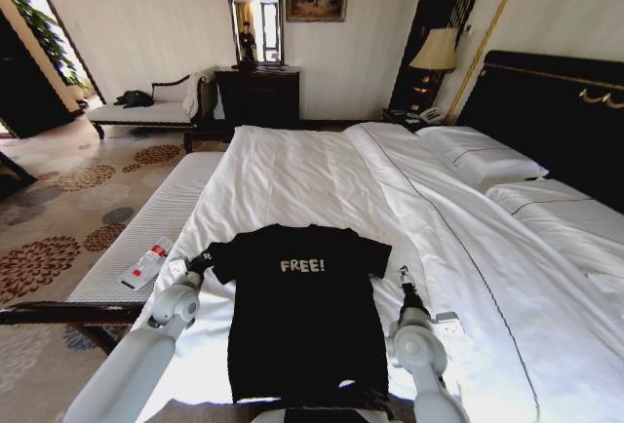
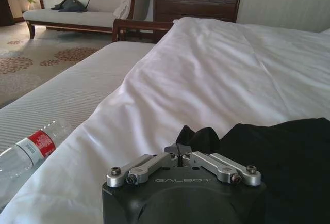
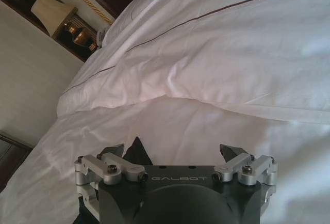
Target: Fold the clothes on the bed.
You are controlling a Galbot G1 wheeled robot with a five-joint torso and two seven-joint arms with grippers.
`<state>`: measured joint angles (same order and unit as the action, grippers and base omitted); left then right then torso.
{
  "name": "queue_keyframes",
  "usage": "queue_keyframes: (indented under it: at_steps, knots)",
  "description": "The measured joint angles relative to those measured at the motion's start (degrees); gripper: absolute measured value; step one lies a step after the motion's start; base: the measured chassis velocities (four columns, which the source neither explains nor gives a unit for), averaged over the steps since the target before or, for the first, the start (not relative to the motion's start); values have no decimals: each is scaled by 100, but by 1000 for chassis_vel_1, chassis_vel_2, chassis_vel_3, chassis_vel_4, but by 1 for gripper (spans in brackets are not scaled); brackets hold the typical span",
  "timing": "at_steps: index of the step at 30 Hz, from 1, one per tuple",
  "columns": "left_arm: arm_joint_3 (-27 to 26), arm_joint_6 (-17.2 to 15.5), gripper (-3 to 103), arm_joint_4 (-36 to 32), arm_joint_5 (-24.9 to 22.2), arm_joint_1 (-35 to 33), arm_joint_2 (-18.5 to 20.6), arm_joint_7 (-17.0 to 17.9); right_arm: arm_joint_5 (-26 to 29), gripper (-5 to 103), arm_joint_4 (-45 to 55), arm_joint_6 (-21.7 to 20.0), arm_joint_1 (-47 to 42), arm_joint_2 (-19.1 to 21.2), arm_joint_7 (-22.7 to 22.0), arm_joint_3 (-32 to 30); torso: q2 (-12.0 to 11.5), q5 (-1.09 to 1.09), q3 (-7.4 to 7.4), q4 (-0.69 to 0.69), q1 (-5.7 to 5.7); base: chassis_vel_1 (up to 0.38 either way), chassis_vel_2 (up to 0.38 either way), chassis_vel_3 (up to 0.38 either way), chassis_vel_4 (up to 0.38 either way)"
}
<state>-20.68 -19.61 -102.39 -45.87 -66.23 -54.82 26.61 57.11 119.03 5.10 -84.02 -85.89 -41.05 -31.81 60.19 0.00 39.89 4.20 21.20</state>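
The black "FREE!" T-shirt [image 1: 304, 311] lies flat on the white bed [image 1: 322, 170]. The left gripper [image 1: 202, 261], arm stretched forward, pinches the shirt's left sleeve; the right gripper [image 1: 404, 275] hovers spread beside its right sleeve.

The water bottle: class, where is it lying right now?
In the head view the bottle lies on the ribbed bench on the robot's left, beside the bed, just outside the left gripper.
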Motion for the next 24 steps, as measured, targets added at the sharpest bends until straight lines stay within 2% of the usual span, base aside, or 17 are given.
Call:
queue_keyframes:
  at_steps: [7,9,11,13,14,17,18,19,22,23,24]
  knots:
    - [-9,88,-2,81,47,-247,151,213,-69,100,22,2,-29,-46,-3,12,0,0,0,0,0,0,0,0,0]
    - [-85,105,8,94,46,-386,182,254,-98,100,22,2,-30,-71,-8,27,0,0,0,-2,0,0,0,0,0]
    - [-121,110,8,94,43,-430,185,256,-105,100,22,2,-30,-78,-9,33,0,0,0,-1,0,0,0,0,0]
    - [-305,120,19,57,-16,-609,186,258,-132,100,9,0,-31,-97,-13,49,0,-1,0,-2,0,0,0,0,0]
    - [-305,120,19,57,-16,-609,186,258,-132,100,9,0,-31,-97,-13,49,0,-1,0,-2,0,0,0,0,0]
    - [-688,173,35,-107,-267,-743,195,256,-140,100,-42,-9,-1,-103,-19,63,0,-1,0,-1,0,0,0,0,0]
    - [-688,173,35,-107,-267,-743,195,256,-140,100,-42,-9,-1,-103,-19,63,0,-1,0,-1,0,0,0,0,0]
    - [-761,185,41,-153,-336,-744,197,251,-141,100,-64,-11,13,-101,-19,65,0,-1,0,-1,0,0,0,0,0]
    - [-1239,282,57,-598,-954,-609,241,117,-82,100,-205,-24,155,-45,-22,47,0,0,0,0,0,0,0,0,0]
    - [-1239,282,57,-598,-954,-609,241,117,-82,100,-205,-24,155,-45,-22,47,0,0,0,0,0,0,0,0,0]
    - [-1377,305,57,-759,-1167,-552,268,74,-29,100,-265,-40,215,-3,-22,36,0,1,0,1,0,0,0,0,0]
